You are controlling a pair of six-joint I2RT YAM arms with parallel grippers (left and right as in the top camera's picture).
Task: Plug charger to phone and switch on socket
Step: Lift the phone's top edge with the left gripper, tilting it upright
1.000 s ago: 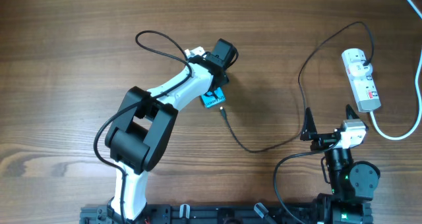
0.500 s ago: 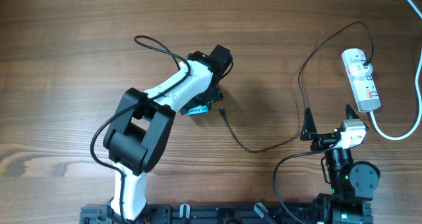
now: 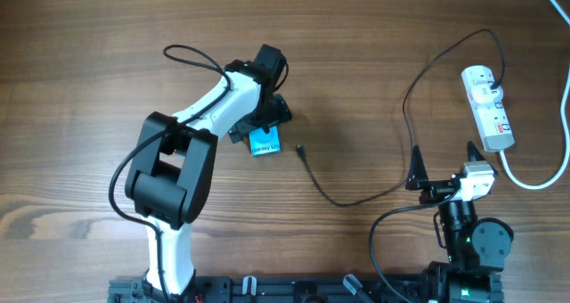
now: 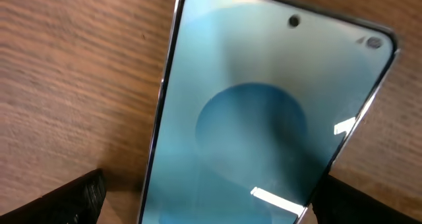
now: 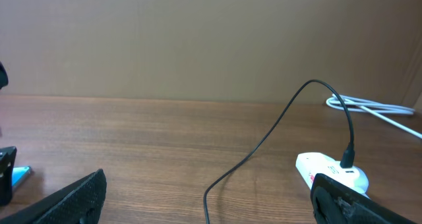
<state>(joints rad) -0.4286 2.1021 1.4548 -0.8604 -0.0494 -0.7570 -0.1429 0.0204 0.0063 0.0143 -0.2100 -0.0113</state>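
The phone (image 3: 264, 143) lies flat on the wooden table, its cyan screen up; in the left wrist view the phone (image 4: 264, 118) fills most of the picture. My left gripper (image 3: 260, 125) stands open over its near end, one finger on each side and a gap showing on the left (image 4: 211, 211). The charger (image 3: 356, 199), a thin black cable, ends in a small plug tip (image 3: 299, 148) just right of the phone and runs up to the white socket (image 3: 488, 107) at the far right. My right gripper (image 3: 443, 165) is open and empty (image 5: 208, 211), held well above the table near the socket (image 5: 333, 171).
A thicker white cable (image 3: 525, 174) leaves the socket and curves off the right edge. The charger cable (image 5: 264, 141) loops across the table between the two arms. The left arm's own black cable (image 3: 191, 58) arches above its wrist.
The left arm swung left, carrying the phone a short way from the plug tip, and its jaws opened, leaving the phone on the table. The right arm has not moved.
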